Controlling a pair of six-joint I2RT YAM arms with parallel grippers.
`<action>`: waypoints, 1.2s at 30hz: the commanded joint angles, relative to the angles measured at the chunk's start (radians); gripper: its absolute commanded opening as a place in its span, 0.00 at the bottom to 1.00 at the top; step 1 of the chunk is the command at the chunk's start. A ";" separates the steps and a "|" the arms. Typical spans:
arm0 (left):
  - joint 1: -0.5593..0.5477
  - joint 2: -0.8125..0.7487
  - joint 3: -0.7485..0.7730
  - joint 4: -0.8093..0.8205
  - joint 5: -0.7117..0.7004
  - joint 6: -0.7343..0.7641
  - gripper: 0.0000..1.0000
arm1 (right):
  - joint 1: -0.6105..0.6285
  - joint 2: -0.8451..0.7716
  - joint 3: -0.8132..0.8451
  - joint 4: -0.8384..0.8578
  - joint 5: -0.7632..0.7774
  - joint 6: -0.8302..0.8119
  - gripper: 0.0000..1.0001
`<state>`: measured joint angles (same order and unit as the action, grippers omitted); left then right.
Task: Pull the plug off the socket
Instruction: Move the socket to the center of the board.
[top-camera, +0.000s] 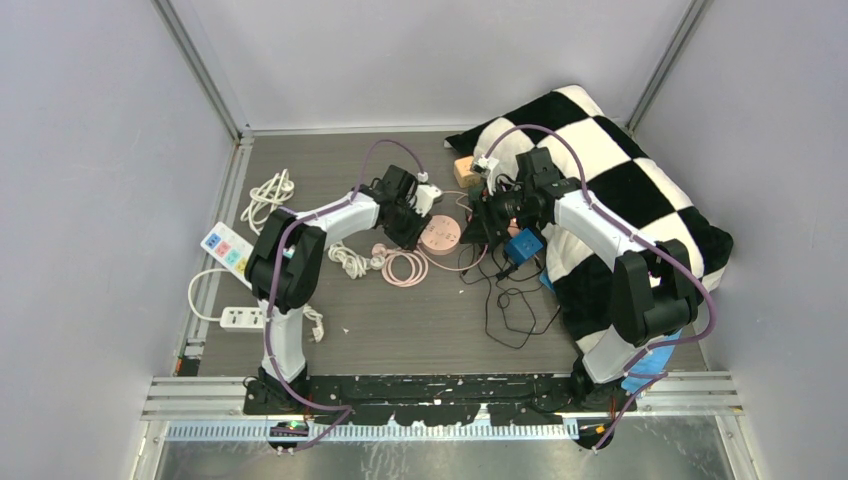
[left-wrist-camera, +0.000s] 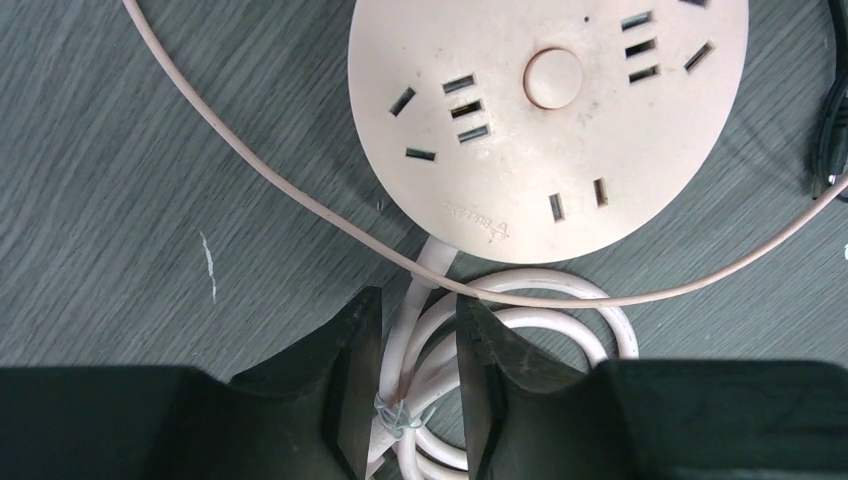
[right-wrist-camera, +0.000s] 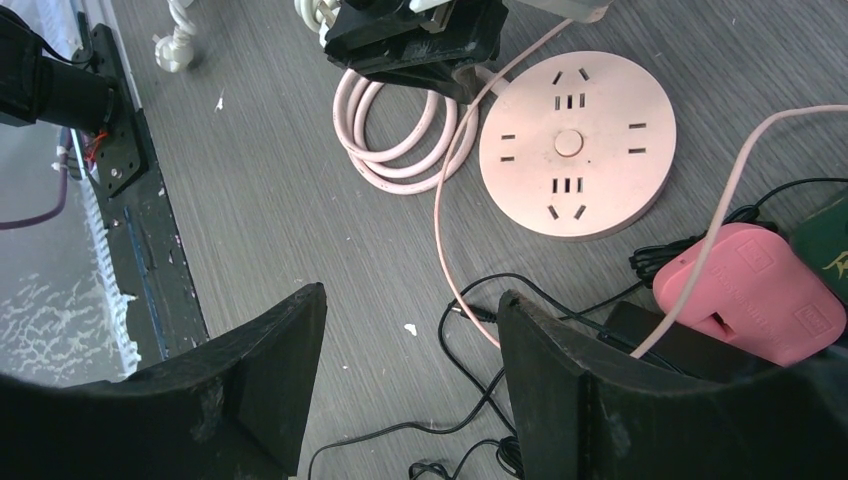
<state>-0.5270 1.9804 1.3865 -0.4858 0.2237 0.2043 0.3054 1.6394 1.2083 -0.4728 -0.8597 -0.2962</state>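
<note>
- Straddling the thick pink cord (left-wrist-camera: 405, 325) just where it leaves the socket, the left tool (left-wrist-camera: 418, 305) has its fingers narrowly apart. We see the cord against one finger and a sliver of gap before the other.
- Just behind the fingertips, we see a thin wire tie (left-wrist-camera: 395, 412) binding that cord to its coil (left-wrist-camera: 605, 325), which lies flat on the counter (left-wrist-camera: 150, 200) just beside the socket's rim.
- We find the round pink socket (left-wrist-camera: 550, 110) flat on the counter right ahead of the left tool, face up, with every slot we can see bare.
- We see a thin pink cable (left-wrist-camera: 250, 165) crossing over the cord between the fingertips and the socket.
- We see the right tool (right-wrist-camera: 410, 300) hanging above the counter near the socket, its fingers wide apart and gripping nothing.
- We find the pink plug (right-wrist-camera: 745, 290) out of the socket, near its rim, resting against a black block (right-wrist-camera: 670, 350), with loose black wires (right-wrist-camera: 400, 427) on the counter nearby.
- Farther out, we see a checkered pillow (top-camera: 620, 170) behind the right arm and a white power strip (top-camera: 227, 248) at the counter's left edge.
</note>
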 joint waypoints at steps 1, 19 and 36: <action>0.006 -0.006 0.007 0.048 -0.002 -0.048 0.37 | -0.003 -0.016 0.037 0.003 -0.027 0.004 0.68; 0.016 0.022 -0.008 0.102 -0.009 -0.120 0.33 | -0.003 -0.016 0.040 -0.006 -0.030 -0.001 0.68; 0.009 -0.201 -0.232 0.243 0.010 -0.096 0.00 | -0.005 -0.019 0.041 -0.009 -0.036 -0.003 0.68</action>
<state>-0.5152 1.8923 1.1915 -0.2424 0.2180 0.1047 0.3054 1.6394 1.2083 -0.4812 -0.8673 -0.2966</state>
